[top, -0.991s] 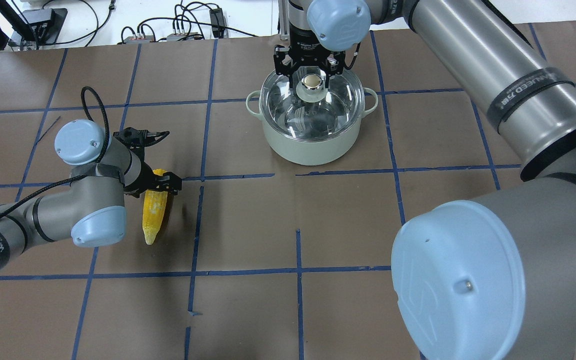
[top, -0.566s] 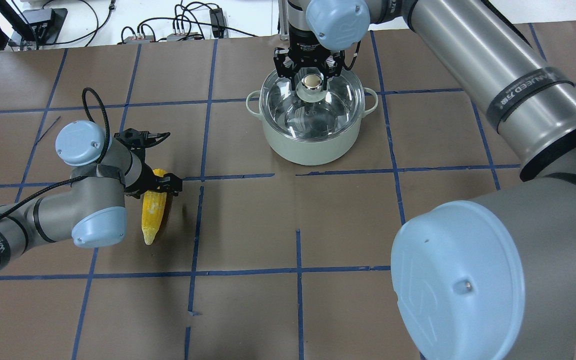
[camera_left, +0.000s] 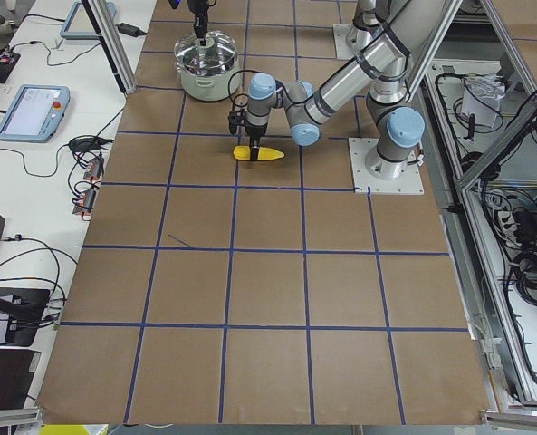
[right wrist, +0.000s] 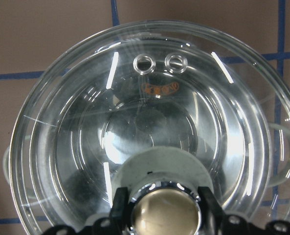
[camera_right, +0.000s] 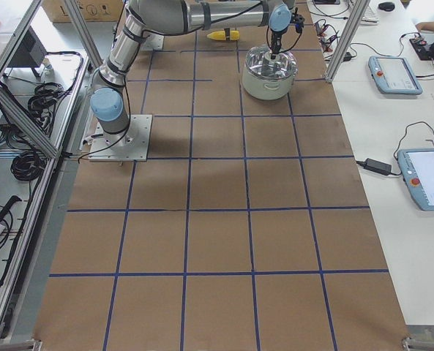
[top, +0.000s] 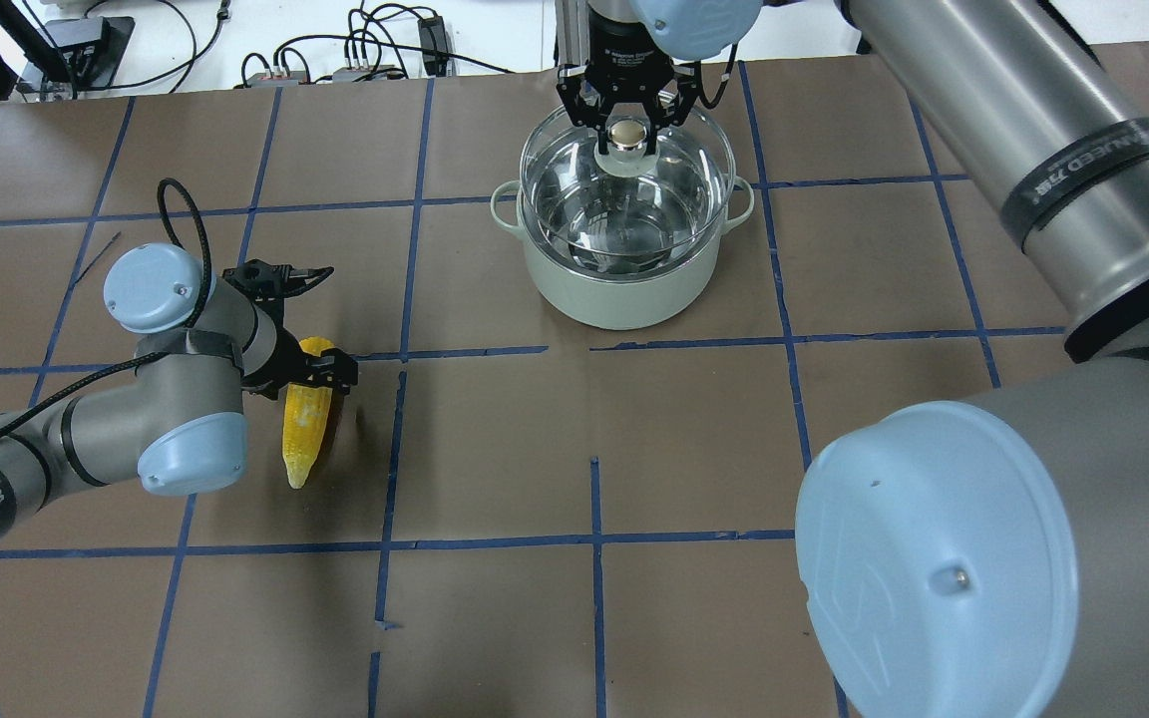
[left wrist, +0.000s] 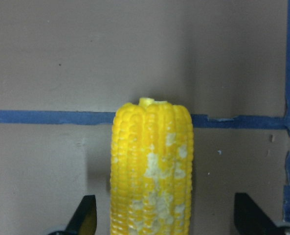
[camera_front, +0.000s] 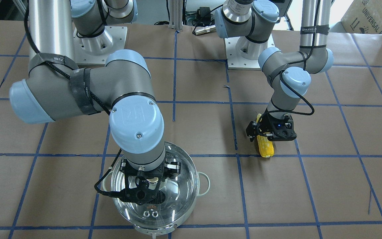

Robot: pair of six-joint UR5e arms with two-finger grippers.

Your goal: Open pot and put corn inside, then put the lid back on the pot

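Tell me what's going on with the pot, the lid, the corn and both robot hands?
pot: standing on the table, empty, uncovered.
lid: lifted just above the pot, held by the right gripper.
corn: lying flat on the table, not gripped.
left gripper: open, fingers either side of the corn.
right gripper: shut on the lid.

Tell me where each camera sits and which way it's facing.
Front-facing: across the table, facing the robot, steeply down; shows left arm, right arm.
Overhead: behind the shoulders, looking forward and down; both arms.
Exterior left: table end, left arm nearest.
Exterior right: opposite end, right arm nearest.
Left wrist: down onto corn, left tool straddling it.
Right wrist: down through lid into pot; right tool gripping knob.
Shared: front-facing and overhead both show corn and pot.
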